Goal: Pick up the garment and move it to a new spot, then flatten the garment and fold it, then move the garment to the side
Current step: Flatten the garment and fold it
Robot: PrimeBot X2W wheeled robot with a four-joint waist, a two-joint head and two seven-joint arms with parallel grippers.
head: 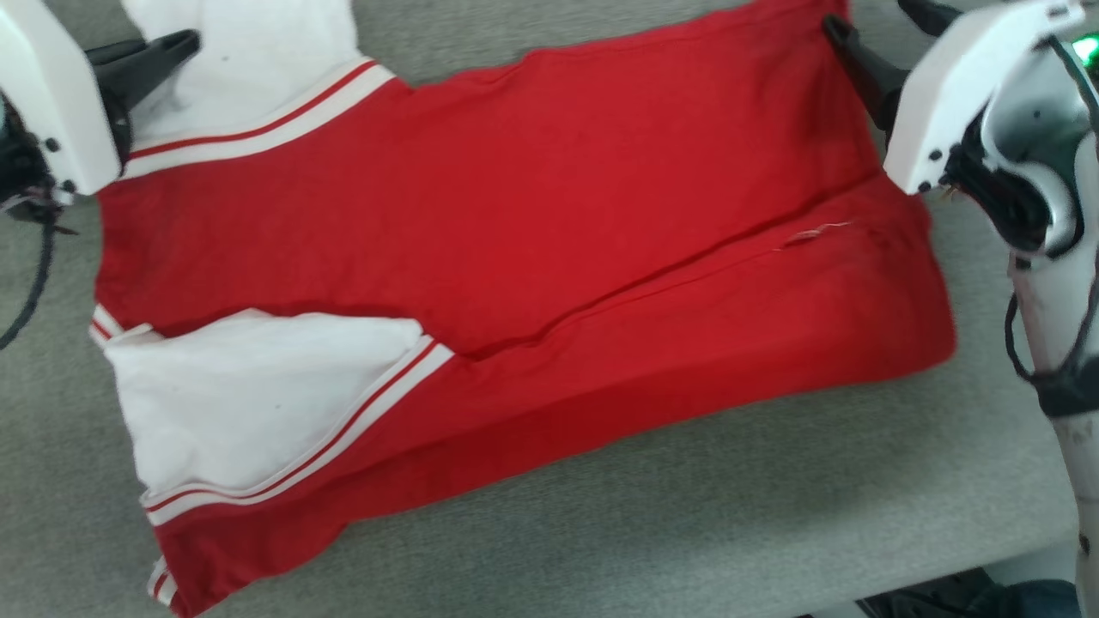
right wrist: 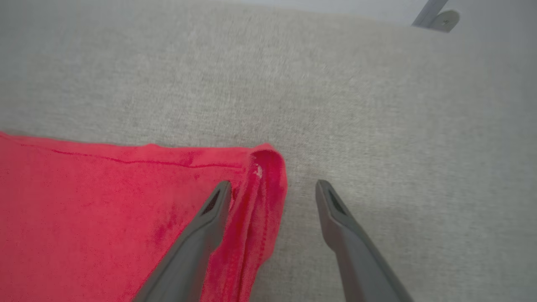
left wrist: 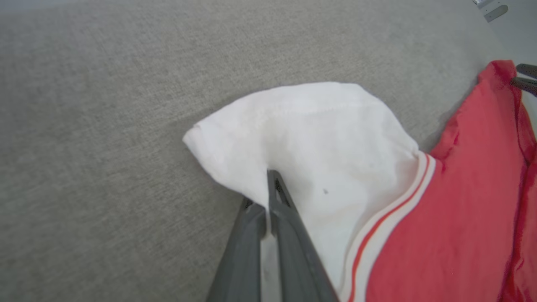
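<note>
Garment [head: 532,240]: a red jersey lying spread out on the grey surface, its neck end towards the robot's left and its hem end towards the right, with the near long edge folded over onto the body.
Grey surface [head: 687,515]: a flat cloth-covered top under the whole jersey, with bare fabric showing all round it.
Near sleeve [head: 258,395]: white with red-and-white striped trim, lying flat on top of the red body.
Far sleeve [left wrist: 302,138]: white, sticking out past the far left corner, slightly puffed and creased.
Left gripper [left wrist: 262,193]: clenched on the far sleeve, its two dark fingers pressed together with white cloth pinched between them.
Right gripper [right wrist: 272,184]: released, fingers spread wide at the far right corner of the hem. One finger is over the red cloth and the other over bare grey surface, with the rolled hem corner [right wrist: 268,167] between them.
Contact on the right: I cannot tell whether the fingers touch the cloth.
</note>
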